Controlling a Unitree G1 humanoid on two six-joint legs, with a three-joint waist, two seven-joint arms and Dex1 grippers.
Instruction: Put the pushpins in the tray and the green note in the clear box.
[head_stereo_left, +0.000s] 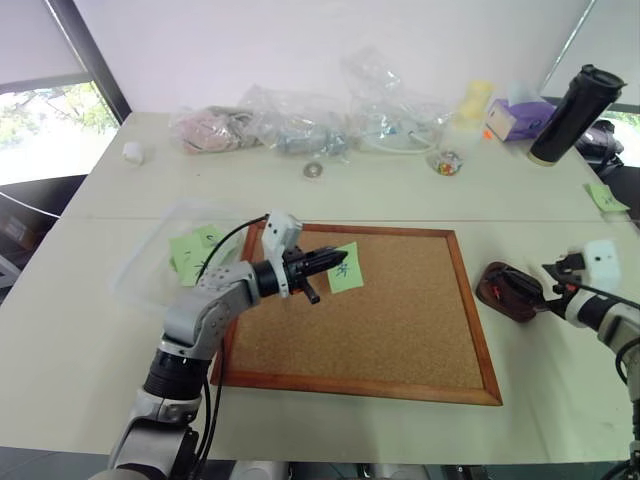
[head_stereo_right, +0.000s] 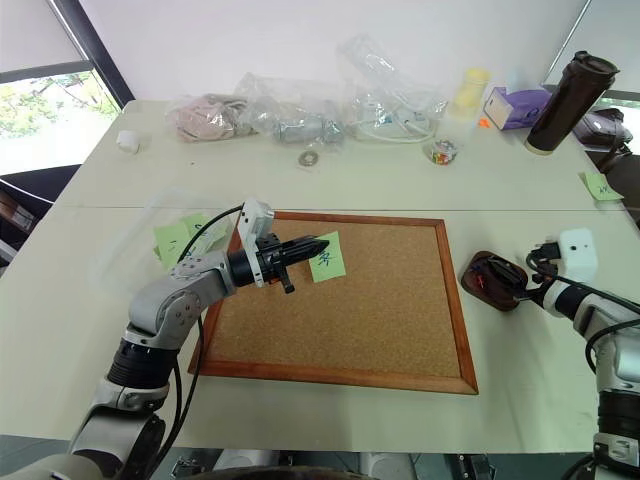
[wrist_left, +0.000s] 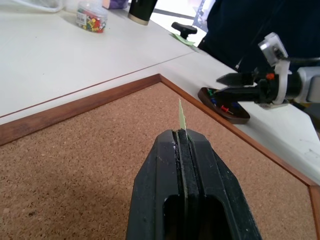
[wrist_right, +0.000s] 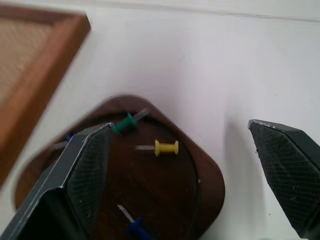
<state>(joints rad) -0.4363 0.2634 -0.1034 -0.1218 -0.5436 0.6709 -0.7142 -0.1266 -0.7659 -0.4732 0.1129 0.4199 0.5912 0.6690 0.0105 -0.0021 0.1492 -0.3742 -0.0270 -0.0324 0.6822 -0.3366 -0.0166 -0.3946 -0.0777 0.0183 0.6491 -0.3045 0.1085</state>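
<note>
My left gripper (head_stereo_left: 340, 261) hovers over the corkboard's left part, shut on the green note (head_stereo_left: 349, 272), which sticks out past its tips; the left wrist view shows the slip edge-on (wrist_left: 181, 116) between the closed fingers. Just behind that arm, off the board's left edge, lies the clear box (head_stereo_left: 135, 275), with other green slips (head_stereo_left: 193, 250) inside. Right of the board sits the dark brown tray (wrist_right: 165, 190), holding a yellow pushpin (wrist_right: 166, 148), a green one (wrist_right: 125, 123) and a blue one (wrist_right: 136, 229). My right gripper (wrist_right: 180, 126) hangs open just above the tray, nothing between its fingers.
The wood-framed corkboard (head_stereo_left: 380, 320) fills the table's middle. Along the back edge lie clear plastic bags (head_stereo_left: 300, 125), a small jar of coloured bits (head_stereo_left: 446, 162), a purple tissue box (head_stereo_left: 515, 118) and a tall black bottle (head_stereo_left: 575, 115). More green slips (head_stereo_left: 606, 197) lie far right.
</note>
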